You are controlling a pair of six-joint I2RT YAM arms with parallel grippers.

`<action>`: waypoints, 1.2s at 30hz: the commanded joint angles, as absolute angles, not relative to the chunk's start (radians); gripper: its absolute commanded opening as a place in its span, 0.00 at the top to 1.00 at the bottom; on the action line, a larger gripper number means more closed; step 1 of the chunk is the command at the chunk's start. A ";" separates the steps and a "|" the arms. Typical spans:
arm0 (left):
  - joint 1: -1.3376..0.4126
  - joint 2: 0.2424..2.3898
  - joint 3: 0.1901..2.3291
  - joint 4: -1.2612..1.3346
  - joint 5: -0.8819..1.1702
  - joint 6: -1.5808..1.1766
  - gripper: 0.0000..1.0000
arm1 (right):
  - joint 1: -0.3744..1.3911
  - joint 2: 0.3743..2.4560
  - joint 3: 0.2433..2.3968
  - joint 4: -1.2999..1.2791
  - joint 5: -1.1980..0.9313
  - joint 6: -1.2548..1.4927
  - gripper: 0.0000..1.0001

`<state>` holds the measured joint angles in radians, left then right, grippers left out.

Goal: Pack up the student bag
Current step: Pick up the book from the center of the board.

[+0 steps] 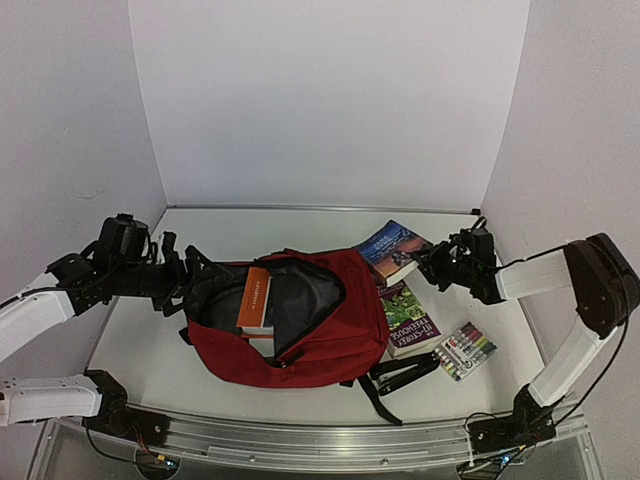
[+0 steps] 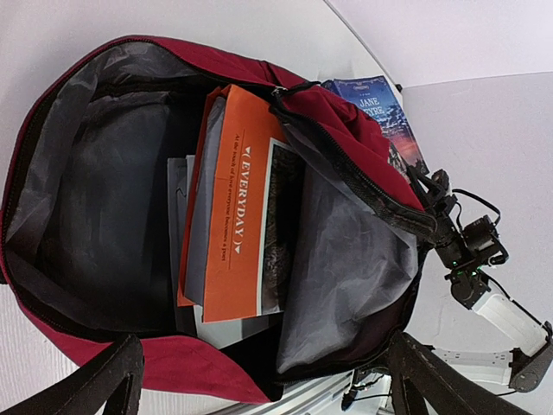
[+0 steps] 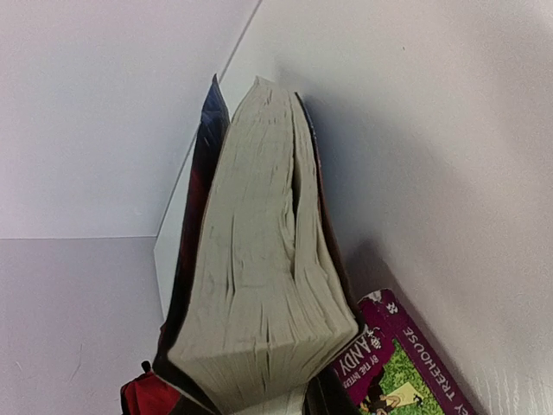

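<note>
**Packing scene, seen from above and from both wrists.** The student bag (image 1: 335,345) lies flat at mid-table (image 1: 140,350). Its long axis runs left to right, and its zipped mouth gapes on the upper face towards the left arm, showing grey lining.

The left gripper (image 1: 183,285) sits at the bag's left rim. In the left wrist view its two dark fingers (image 2: 108,376) stand spread wide, one at each bottom corner, with the red rim between them. Contact with the fabric cannot be confirmed.

An orange "Everyday" book (image 1: 255,298) stands inside the mouth against a grey one, so packing is judged to be partly done.

The Jane Eyre paperback (image 1: 392,245) is held up at the bag's far right corner, with its right end in the right gripper (image 1: 432,262). The right wrist view is filled by the paperback's page block, seen edge-on. The jaws are pressed onto the book.

A purple Treehouse book (image 1: 408,322) lies just beside the bag's right side. A pack of markers (image 1: 465,350) lies nearer the right edge, and a black stapler (image 1: 405,373) lies by the bag's near right corner.

**Governing relation:** the bag's opening lies to the left of the right gripper, across the bag's closed right half. The right arm is the nearer one to every unpacked item. The paperback would probably have to travel leftwards over the red fabric to reach the mouth.
</note>
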<state>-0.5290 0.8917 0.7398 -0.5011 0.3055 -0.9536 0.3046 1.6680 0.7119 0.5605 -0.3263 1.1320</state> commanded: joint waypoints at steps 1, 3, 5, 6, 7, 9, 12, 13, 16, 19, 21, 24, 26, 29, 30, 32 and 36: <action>-0.522 0.859 0.811 -0.479 0.349 -0.881 0.03 | 0.304 1.456 0.819 0.521 -0.266 0.978 1.00; -0.521 0.861 0.825 -0.474 0.375 -0.852 0.03 | 0.304 1.377 0.843 0.439 -0.254 0.913 1.00; -0.520 0.867 0.844 -0.474 0.397 -0.822 0.03 | 0.305 1.314 0.875 0.359 -0.260 0.863 1.00; -0.521 0.873 0.855 -0.475 0.410 -0.806 0.03 | 0.305 1.288 0.902 0.317 -0.277 0.842 1.00; -0.521 0.880 0.864 -0.474 0.423 -0.790 0.03 | 0.305 1.265 0.926 0.285 -0.297 0.823 1.00; -0.520 0.901 0.892 -0.474 0.455 -0.754 0.03 | 0.307 1.239 0.972 0.243 -0.372 0.801 1.00; -0.520 0.937 0.943 -0.469 0.511 -0.712 0.03 | 0.327 1.222 1.052 0.177 -0.480 0.783 1.00; -0.520 0.952 0.957 -0.466 0.530 -0.699 0.04 | 0.339 1.219 1.080 0.159 -0.509 0.777 1.00; -0.522 0.986 1.004 -0.453 0.580 -0.668 0.06 | 0.386 1.218 1.141 0.146 -0.608 0.790 1.00; -0.525 1.004 1.033 -0.420 0.634 -0.656 0.07 | 0.463 1.229 1.208 0.142 -0.663 0.807 1.00; -0.529 1.014 1.040 -0.372 0.668 -0.665 0.06 | 0.524 1.245 1.250 0.141 -0.692 0.810 1.00; -0.539 1.047 1.068 -0.356 0.702 -0.667 0.06 | 0.621 1.280 1.313 0.142 -0.716 0.812 1.00; -0.550 1.070 1.092 -0.379 0.705 -0.651 0.06 | 0.663 1.300 1.340 0.141 -0.725 0.813 1.00; -0.554 1.073 1.091 -0.361 0.713 -0.652 0.04 | 0.692 1.323 1.361 0.141 -0.734 0.821 1.00; -0.554 1.070 1.084 -0.338 0.725 -0.659 0.04 | 0.699 1.328 1.365 0.141 -0.744 0.822 1.00; -0.554 1.063 1.071 -0.297 0.751 -0.674 0.03 | 0.710 1.339 1.366 0.142 -0.769 0.822 1.00; -0.554 1.054 1.054 -0.241 0.782 -0.695 0.03 | 0.725 1.357 1.362 0.164 -0.821 0.837 1.00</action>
<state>-0.5514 1.0748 1.0473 -0.3492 0.7238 -0.6818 0.7189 1.3617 1.2865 -0.0475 -0.7568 0.8169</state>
